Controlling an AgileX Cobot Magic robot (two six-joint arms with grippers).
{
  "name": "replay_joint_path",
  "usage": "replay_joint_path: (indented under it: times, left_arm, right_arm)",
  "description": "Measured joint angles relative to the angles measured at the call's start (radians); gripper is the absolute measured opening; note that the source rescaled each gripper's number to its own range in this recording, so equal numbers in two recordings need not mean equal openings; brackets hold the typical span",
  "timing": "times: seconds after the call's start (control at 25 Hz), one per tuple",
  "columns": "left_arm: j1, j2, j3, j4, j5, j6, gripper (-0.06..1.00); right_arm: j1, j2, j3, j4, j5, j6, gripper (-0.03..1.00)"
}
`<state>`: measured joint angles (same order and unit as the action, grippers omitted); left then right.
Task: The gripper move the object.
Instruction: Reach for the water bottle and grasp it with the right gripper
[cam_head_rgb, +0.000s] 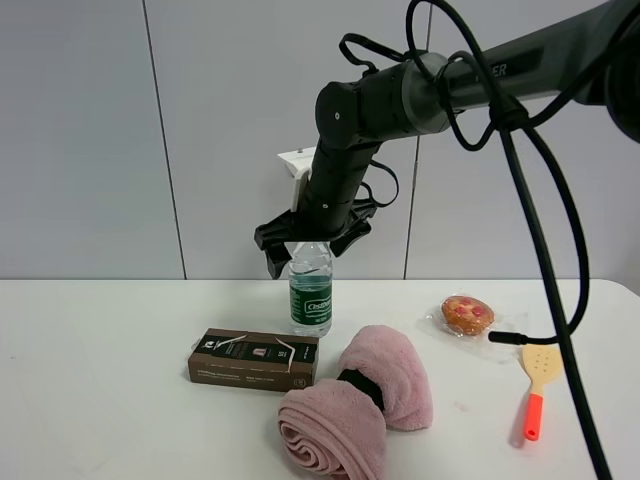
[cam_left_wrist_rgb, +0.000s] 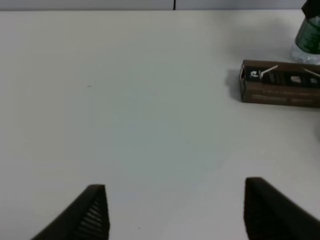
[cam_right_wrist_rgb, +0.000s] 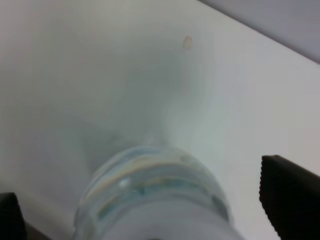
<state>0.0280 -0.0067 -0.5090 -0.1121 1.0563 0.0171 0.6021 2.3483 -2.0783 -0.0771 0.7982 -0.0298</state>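
bottle (cam_head_rgb: 311, 298) cap hidden by gripper (cam_head_rgb: 309, 246) | box (cam_left_wrist_rgb: 280, 89) cut by edge

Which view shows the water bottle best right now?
Exterior high: the bottle stands upright, label visible, cap obscured by the end effector. Left wrist catches only a cropped edge; right wrist gives a blurred close-up.

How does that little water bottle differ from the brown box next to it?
The water bottle stands upright; the brown box lies flat on its broad side. The bottle is clear plastic with a green label; the box is opaque dark brown. The right gripper hangs open around the bottle's top, fingers apart on either side, while no gripper is at the box. Both rest on the white table, close together.
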Motion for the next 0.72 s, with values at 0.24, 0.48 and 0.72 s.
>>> replay_joint_path:
  times: [0.24,0.48,0.72]
  left_arm:
    - [0.000,0.000,0.000,0.000,0.000,0.000,1.00]
    - [0.000,0.000,0.000,0.000,0.000,0.000,1.00]
    - [0.000,0.000,0.000,0.000,0.000,0.000,1.00]
  right_arm:
    - [0.000,0.030,-0.002,-0.001,0.024,-0.004,0.88]
    - [0.000,0.047,-0.002,-0.002,0.012,-0.004,0.84]
    - [0.004,0.053,-0.002,-0.004,-0.011,-0.016,0.78]
